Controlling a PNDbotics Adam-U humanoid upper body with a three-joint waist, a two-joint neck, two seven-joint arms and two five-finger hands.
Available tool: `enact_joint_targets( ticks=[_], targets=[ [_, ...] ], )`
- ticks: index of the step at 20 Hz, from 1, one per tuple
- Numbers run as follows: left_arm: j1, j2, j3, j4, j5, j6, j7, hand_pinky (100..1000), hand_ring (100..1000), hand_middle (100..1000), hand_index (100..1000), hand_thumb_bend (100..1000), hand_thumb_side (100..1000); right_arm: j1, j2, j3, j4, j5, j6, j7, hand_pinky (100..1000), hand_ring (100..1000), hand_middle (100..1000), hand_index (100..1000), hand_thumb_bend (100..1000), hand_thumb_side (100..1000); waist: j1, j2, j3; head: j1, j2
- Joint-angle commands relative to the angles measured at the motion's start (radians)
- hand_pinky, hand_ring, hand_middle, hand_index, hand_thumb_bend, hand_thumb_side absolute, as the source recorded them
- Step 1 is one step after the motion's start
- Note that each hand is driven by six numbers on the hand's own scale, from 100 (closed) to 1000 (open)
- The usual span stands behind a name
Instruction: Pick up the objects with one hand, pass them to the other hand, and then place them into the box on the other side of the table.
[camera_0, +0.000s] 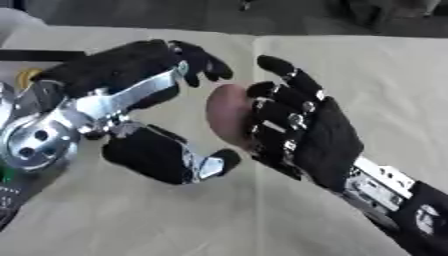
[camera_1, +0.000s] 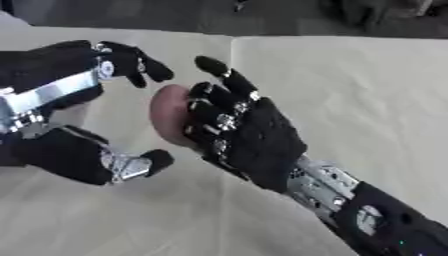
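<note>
A pinkish-brown rounded object (camera_0: 226, 112) is held above the table in my right hand (camera_0: 325, 135), whose fingers curl round its right side. My left hand (camera_0: 131, 70) comes in from the left and faces it, fingers spread above and thumb (camera_0: 206, 165) below. The left fingertips (camera_0: 214, 67) hover just over the object's top left edge. The left hand is open and does not seem to touch the object. The right eye view shows the same object (camera_1: 168, 117) with a small gap to the left fingers. Part of a dark-rimmed box shows at the left edge of the left eye view.
The table is covered in beige cloth (camera_0: 367, 70) with a seam running down the middle. The dark rim of the box and a yellow-and-white thing (camera_0: 24, 77) lie at the far left edge. Dark floor lies beyond the far edge.
</note>
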Motion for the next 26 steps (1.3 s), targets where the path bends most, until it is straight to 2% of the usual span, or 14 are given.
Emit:
enact_joint_targets(
  ticks=[1,11,20,26],
  targets=[
    [-0.023,0.015,0.0,-0.011,-0.025,0.068,-0.084,894,810,805,900,445,436,-0.011,-0.012,0.0,-0.021,0.031,-0.011,-0.024,775,510,316,382,230,100,0.002,-0.025,-0.001,0.004,-0.012],
    [-0.02,0.003,-0.006,-0.011,-0.051,0.087,-0.086,890,802,792,894,394,432,-0.017,-0.007,0.009,-0.021,0.054,-0.035,-0.042,792,515,319,382,226,100,0.0,-0.023,-0.002,0.008,-0.016],
    [-0.011,-0.009,-0.021,-0.011,-0.049,0.111,-0.092,878,771,737,846,340,400,-0.014,-0.006,0.009,-0.021,0.059,-0.054,-0.076,754,515,321,382,222,100,-0.004,-0.02,-0.006,0.01,-0.017],
    [-0.007,-0.012,-0.028,-0.011,-0.073,0.116,-0.137,877,777,745,860,353,385,-0.017,-0.003,0.01,-0.021,0.063,-0.06,-0.095,721,515,322,380,219,100,-0.005,-0.02,-0.008,0.011,-0.017]
  ],
)
